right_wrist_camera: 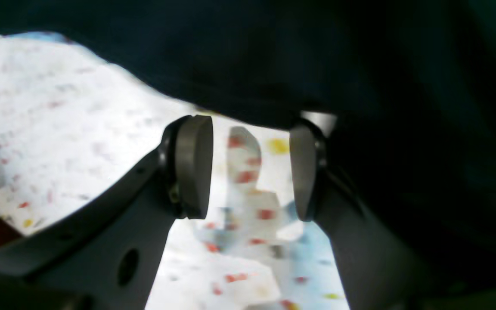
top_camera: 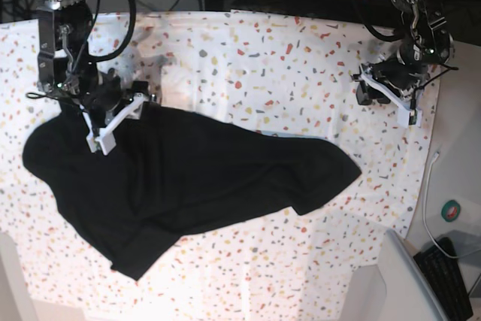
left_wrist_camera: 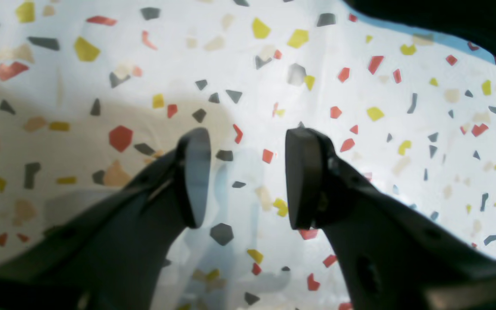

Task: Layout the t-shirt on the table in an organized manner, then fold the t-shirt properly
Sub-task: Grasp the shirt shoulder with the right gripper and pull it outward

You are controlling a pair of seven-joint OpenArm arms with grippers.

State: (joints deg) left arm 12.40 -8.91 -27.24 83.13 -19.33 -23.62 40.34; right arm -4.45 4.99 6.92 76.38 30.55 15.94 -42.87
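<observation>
Speckled white cloth covers the table (top_camera: 301, 58), and only the base view takes in the whole spread. From there the t-shirt (top_camera: 180, 178) lies rumpled and black across the middle. One end of it bunches under the right gripper (top_camera: 113, 122), while the other end tapers to a point that stops well short of the left gripper (top_camera: 387, 95). Cables and dark equipment crowd the far edge of the table, and a keyboard (top_camera: 451, 276) sits off the near corner on the left gripper's side.

The right wrist view shows what the base view cannot. That gripper's two pads (right_wrist_camera: 194, 165) stand clearly apart with bare speckled cloth between them, holding nothing. Dark shirt fabric drapes just above and beside the fingertips, covering the far side of one finger. This view is blurred, so whether the cloth touches a pad cannot be told.

The left wrist view gives a sharp look at the other gripper's pads (left_wrist_camera: 302, 178), likewise parted and empty over bare tablecloth. Only a dark sliver shows in the upper corner beyond its fingertips.
</observation>
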